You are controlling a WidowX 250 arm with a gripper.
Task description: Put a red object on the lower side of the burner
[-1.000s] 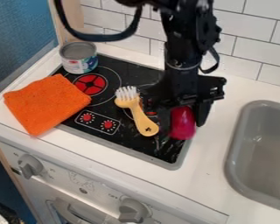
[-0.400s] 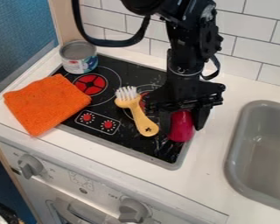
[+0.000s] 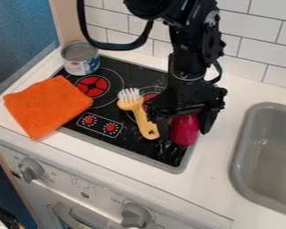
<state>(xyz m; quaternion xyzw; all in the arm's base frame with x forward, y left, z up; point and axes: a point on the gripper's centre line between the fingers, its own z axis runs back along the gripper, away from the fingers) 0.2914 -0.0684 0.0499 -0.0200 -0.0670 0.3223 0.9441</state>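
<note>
Gripper (image 3: pixel 185 135) shifted slightly left, fingers spread wider. Now apart, astride the red object (image 3: pixel 185 127), which is at the stovetop's (image 3: pixel 168 156) right edge, near front right corner. Brush (image 3: pixel 143 119) just left; orange cloth (image 3: pixel 47 106) over left edge.

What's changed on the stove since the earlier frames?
Gripper moved slightly down the view, toward the stove front; the red object shifted a touch the same way. Can't tell if it was gripped or let go. Brush, orange cloth and can stayed put.
</note>
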